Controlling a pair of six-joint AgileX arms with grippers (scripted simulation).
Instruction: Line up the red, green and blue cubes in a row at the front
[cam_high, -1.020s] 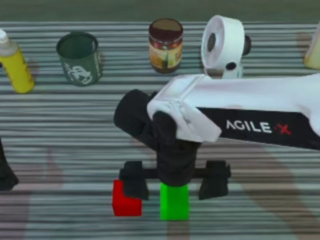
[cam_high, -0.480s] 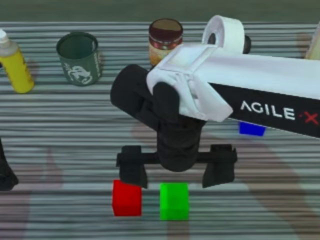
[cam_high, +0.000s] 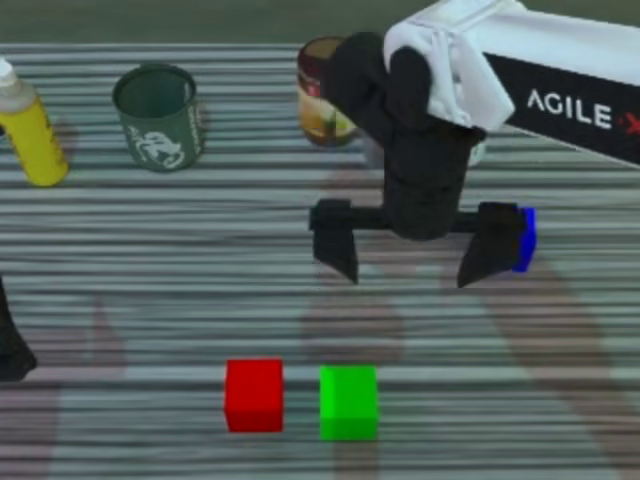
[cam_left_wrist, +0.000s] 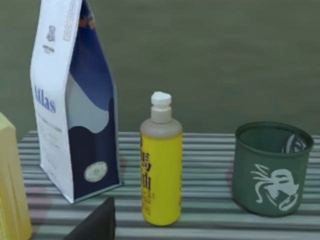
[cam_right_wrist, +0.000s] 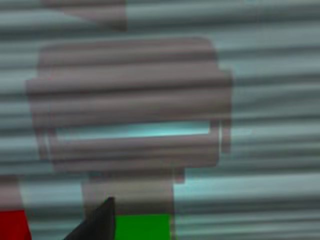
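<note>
My right hand (cam_high: 415, 248) hangs above the middle of the striped surface (cam_high: 150, 300), its two dark fingers (cam_high: 338, 240) spread wide and gripping nothing. The blue cube (cam_high: 526, 238) sits at the hand's three o'clock, mostly hidden behind the outer finger, so only a thin blue edge shows in the top view and I cannot tell whether they touch. The red cube (cam_high: 254, 395) and the green cube (cam_high: 348, 402) lie at the front of the surface, side by side with a narrow gap between them — red at the green one's nine o'clock. Both sit toward the hand's six to seven o'clock, well apart from it. In the right wrist view the hand's broad shadow falls over the stripes, with the green cube and a corner of the red one at the frame edge. At the back stand a yellow bottle (cam_high: 30, 125), a green mug (cam_high: 158, 117) and a jar (cam_high: 320, 95) (the jar is half covered by my right arm). My left hand (cam_high: 12, 350) is parked at the surface's far left edge; I cannot tell how its fingers stand. Its wrist view shows a blue-and-white pouch (cam_left_wrist: 75, 100) beside the bottle and mug.
</note>
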